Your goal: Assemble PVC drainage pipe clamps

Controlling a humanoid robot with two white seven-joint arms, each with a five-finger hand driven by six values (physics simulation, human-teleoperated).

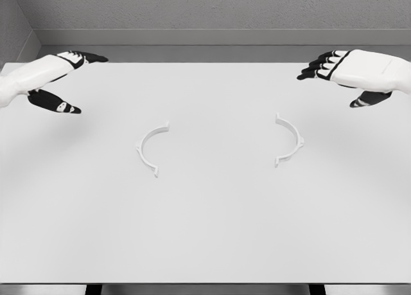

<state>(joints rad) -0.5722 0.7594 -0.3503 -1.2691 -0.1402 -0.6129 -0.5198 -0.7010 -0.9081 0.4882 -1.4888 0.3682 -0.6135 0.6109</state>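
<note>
1. Our left hand (pixel 54 80) and right hand (pixel 350 73) hover with fingers spread, holding nothing.
2. Nothing is joined yet: one clamp half (pixel 151 149) lies below and inward of the left hand, the other clamp half (pixel 290 139) below and inward of the right, well apart.
3. Both are thin, white, rigid-looking arcs with end tabs, on a smooth matte table (pixel 205 231).
</note>
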